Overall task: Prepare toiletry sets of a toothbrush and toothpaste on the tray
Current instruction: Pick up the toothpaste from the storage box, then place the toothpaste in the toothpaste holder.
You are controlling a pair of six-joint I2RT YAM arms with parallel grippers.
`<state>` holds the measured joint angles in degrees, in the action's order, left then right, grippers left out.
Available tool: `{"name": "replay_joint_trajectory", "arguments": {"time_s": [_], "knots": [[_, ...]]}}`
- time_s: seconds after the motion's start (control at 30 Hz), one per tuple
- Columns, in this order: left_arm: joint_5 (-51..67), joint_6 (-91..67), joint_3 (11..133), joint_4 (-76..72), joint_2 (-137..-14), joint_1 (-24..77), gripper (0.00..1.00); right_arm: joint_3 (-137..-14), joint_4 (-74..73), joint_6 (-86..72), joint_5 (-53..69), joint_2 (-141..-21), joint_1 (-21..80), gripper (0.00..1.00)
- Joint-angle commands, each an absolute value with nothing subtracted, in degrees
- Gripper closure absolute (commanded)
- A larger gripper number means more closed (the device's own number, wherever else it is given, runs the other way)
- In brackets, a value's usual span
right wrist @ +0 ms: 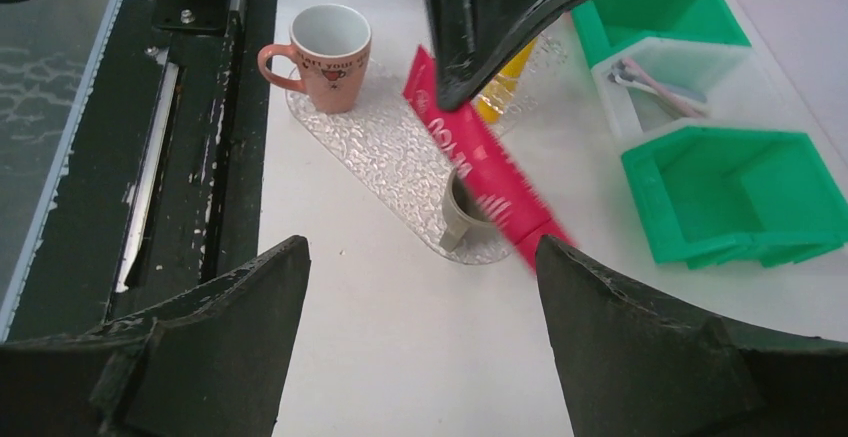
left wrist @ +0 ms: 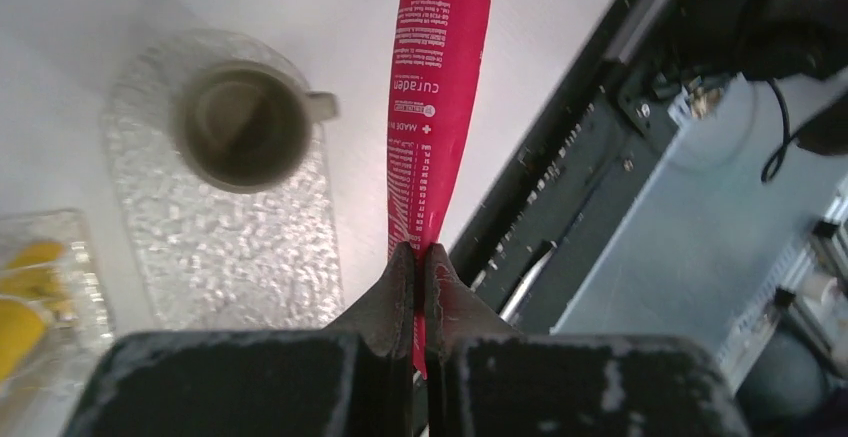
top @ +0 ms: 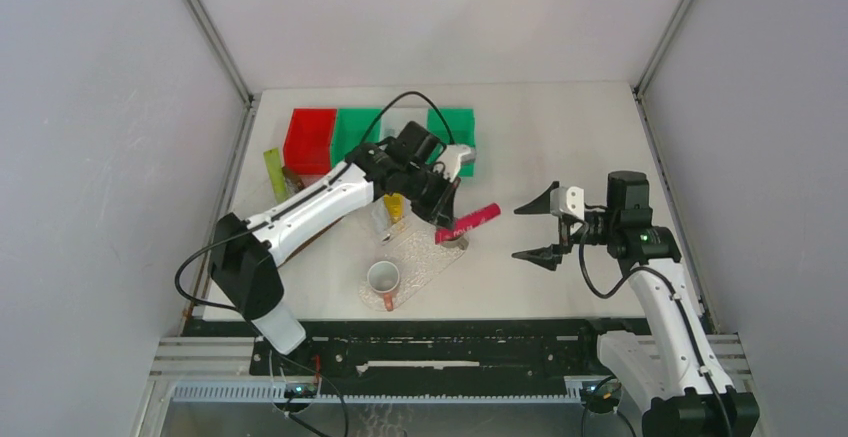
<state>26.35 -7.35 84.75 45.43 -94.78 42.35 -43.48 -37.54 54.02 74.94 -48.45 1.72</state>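
Note:
My left gripper (top: 446,217) (left wrist: 421,253) is shut on the flat crimped end of a red toothpaste tube (top: 468,222) (left wrist: 440,107) (right wrist: 482,169). The tube hangs slanted above a small grey cup (top: 455,241) (left wrist: 245,122) (right wrist: 460,215) at the right end of the clear textured tray (top: 420,257) (left wrist: 230,257) (right wrist: 385,152). A yellow tube (top: 394,204) (right wrist: 497,92) lies on another clear tray at the tray's far side. Slim pink and white toothbrushes (right wrist: 655,82) lie in a white bin. My right gripper (top: 540,227) (right wrist: 420,247) stands open and empty over bare table right of the tray.
A pink mug (top: 383,279) (right wrist: 330,45) stands on the tray's near end. Red (top: 310,140), green (top: 357,132) (right wrist: 660,17) and another green bin (top: 455,137) (right wrist: 740,192) line the back, with the white bin (right wrist: 640,107) between. The black rail (right wrist: 200,157) runs along the near edge.

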Motion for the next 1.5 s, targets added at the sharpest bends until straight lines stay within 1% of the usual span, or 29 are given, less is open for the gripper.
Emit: {"name": "replay_joint_trajectory", "arguments": {"time_s": [0.0, 0.1, 0.2, 0.4, 0.5, 0.67, 0.77, 0.83, 0.9, 0.97, 1.03, 1.1, 1.17, 1.2, 1.27, 1.33, 1.47], "knots": [[29.37, -5.24, 86.06, 49.82, -91.71, 47.18, 1.00, -43.14, -40.51, 62.15, 78.13, -48.77, 3.06, 0.09], [28.96, -4.77, 87.56, 51.36, -92.87, 49.64, 1.00, -41.66, -38.17, 61.51, 75.90, -49.38, 4.97, 0.09], [28.96, -4.42, 89.20, 52.59, -93.82, 51.42, 1.00, -40.35, -36.15, 61.28, 70.34, -50.85, 8.82, 0.09], [29.79, -3.66, 91.65, 54.52, -95.00, 53.05, 1.00, -40.08, -35.77, 63.45, 61.65, -54.77, 16.58, 0.14], [30.41, -3.01, 92.78, 55.69, -95.56, 53.64, 1.00, -40.08, -35.60, 64.11, 58.70, -56.17, 19.72, 0.18], [30.49, -1.91, 94.49, 57.19, -96.56, 53.96, 1.00, -40.21, -36.78, 66.58, 56.41, -57.19, 23.09, 0.32], [30.23, -1.59, 95.04, 57.49, -96.68, 53.96, 1.00, -40.17, -38.13, 68.25, 57.80, -56.44, 23.21, 0.42], [30.15, -1.58, 95.39, 57.40, -96.48, 53.90, 1.00, -40.40, -39.01, 69.26, 58.45, -56.11, 23.16, 0.54], [29.92, -2.21, 95.33, 56.31, -96.00, 53.88, 1.00, -40.79, -39.20, 69.27, 59.05, -55.99, 22.99, 0.73], [29.39, -3.06, 94.83, 54.46, -95.12, 53.83, 0.98, -41.31, -39.81, 69.26, 59.51, -55.92, 22.77, 0.88], [28.39, -3.96, 93.65, 51.48, -93.28, 53.81, 0.94, -41.84, -40.65, 69.21, 60.64, -55.65, 22.24, 0.96], [27.68, -5.16, 91.07, 46.38, -90.20, 53.79, 0.89, -42.36, -41.54, 68.87, 62.81, -55.20, 21.35, 1.00], [26.34, -7.00, 86.20, 39.26, -85.88, 53.79, 0.83, -42.82, -41.91, 67.31, 65.44, -54.41, 19.95, 1.00], [25.34, -7.85, 83.26, 34.91, -83.13, 53.79, 0.78, -43.10, -42.19, 66.80, 66.66, -53.98, 19.52, 1.00], [22.38, -9.79, 76.61, 24.25, -77.11, 53.79, 0.65, -43.39, -42.31, 65.64, 68.58, -53.29, 18.70, 1.00], [20.24, -10.79, 69.64, 13.64, -70.21, 53.79, 0.58, -43.46, -42.11, 64.60, 70.43, -52.59, 17.88, 1.00], [18.48, -10.50, 56.96, -4.05, -60.42, 53.79, 0.38, -43.42, -39.84, 59.62, 74.78, -51.14, 15.95, 1.00]]}}
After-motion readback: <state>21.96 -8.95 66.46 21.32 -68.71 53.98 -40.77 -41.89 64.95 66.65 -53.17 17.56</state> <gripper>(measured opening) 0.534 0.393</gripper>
